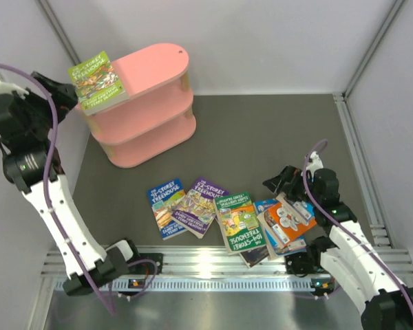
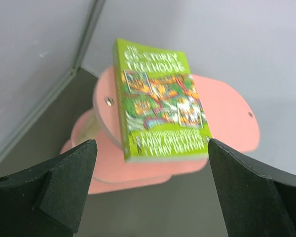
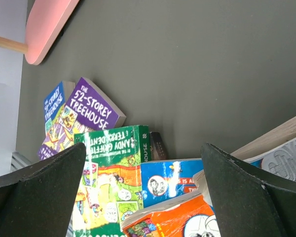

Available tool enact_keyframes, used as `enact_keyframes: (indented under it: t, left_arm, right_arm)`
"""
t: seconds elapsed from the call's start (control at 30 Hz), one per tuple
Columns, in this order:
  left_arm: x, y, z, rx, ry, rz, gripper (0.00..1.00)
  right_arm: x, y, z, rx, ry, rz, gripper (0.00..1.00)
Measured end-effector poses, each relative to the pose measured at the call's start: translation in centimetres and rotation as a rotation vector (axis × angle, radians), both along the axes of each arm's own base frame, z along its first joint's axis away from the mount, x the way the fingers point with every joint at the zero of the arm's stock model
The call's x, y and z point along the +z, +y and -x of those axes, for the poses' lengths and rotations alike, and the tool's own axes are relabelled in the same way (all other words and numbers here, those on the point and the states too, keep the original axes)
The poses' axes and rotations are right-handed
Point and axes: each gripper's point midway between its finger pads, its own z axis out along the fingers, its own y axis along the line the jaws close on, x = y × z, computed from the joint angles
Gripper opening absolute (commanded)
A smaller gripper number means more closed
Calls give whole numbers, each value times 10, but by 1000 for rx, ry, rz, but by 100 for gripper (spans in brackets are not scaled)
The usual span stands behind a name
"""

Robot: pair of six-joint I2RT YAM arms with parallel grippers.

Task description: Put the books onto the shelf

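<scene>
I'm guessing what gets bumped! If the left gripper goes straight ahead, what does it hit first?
Probably the lime-green book lying on the shelf, though depth is unclear.

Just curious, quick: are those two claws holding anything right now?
Left gripper: open, empty, facing the green book on the shelf.
Right gripper: open, empty, over the books on the table.

you can read "the 52-storey treehouse" on the purple book (image 3: 96, 106), "andy griffiths" upside down on the green book (image 3: 111, 148), and "storey treehouse" on the lime book (image 2: 160, 98), though its number is blurred.
</scene>
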Motion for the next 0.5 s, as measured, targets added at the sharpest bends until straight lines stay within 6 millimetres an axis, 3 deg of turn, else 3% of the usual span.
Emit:
enact_keyframes:
  t: [0.13,0.27,0.5]
  left_arm:
    - [-24,-32,29,-72,2,46,99]
    - [-66,-68,45,-185,45,111,99]
    - [-194,-120,63,-376,233,272,99]
  right_arm:
    - [3,5,7,27,-10,1,100]
    - [11,24,22,101,-43,15,100]
    - [22,64,40,222,-54,45,100]
